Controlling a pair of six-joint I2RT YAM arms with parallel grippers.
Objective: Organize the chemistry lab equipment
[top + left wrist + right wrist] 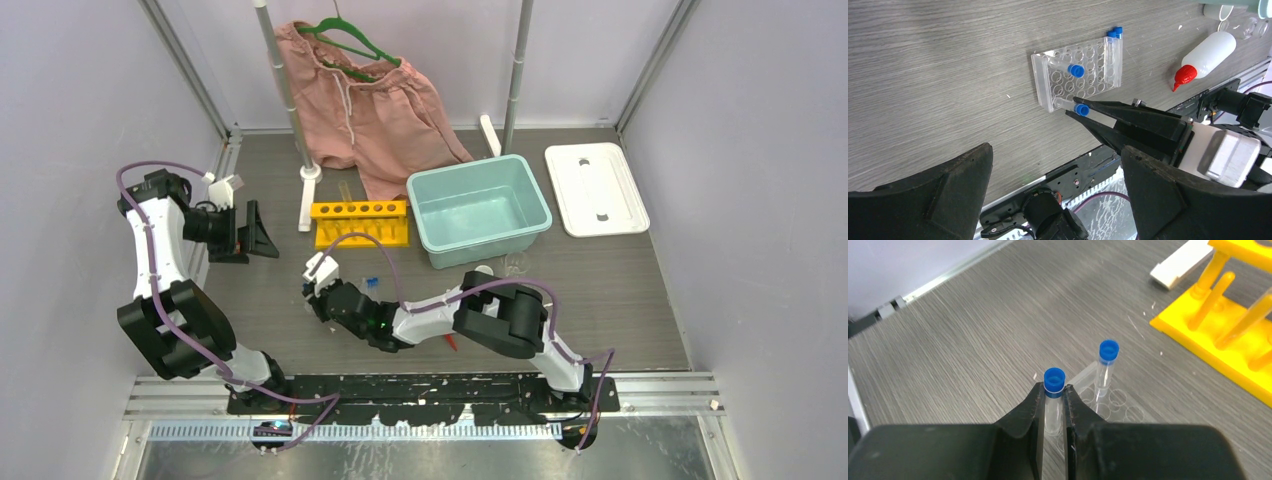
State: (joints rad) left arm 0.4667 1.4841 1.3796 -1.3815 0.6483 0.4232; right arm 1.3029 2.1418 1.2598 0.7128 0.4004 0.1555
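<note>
The right hand (1053,392) is clamped on a vial (1054,380) just under its blue cap. The vial is upright, its lower end at the near edge row of the clear rack (1093,70) under the fingertips; whether it sits in a hole I cannot tell. Just past the fingertips a second vial (1108,360) stands in the rack, and two more (1115,35) stand at the corner farthest from the hand. Further ahead and to the right is the yellow rack (1208,325). Behind the hand the right arm runs low and nearly level over the table (948,75), bent sharply at the elbow near its base. A white bottle (1210,50) with a red nozzle lies on its side beside that forearm. Well to the left of the right hand, the left hand (262,232) is held high on a folded, raised arm. Its fingers (948,195) are wide apart with nothing between them, and it looks down at the clear rack.
</note>
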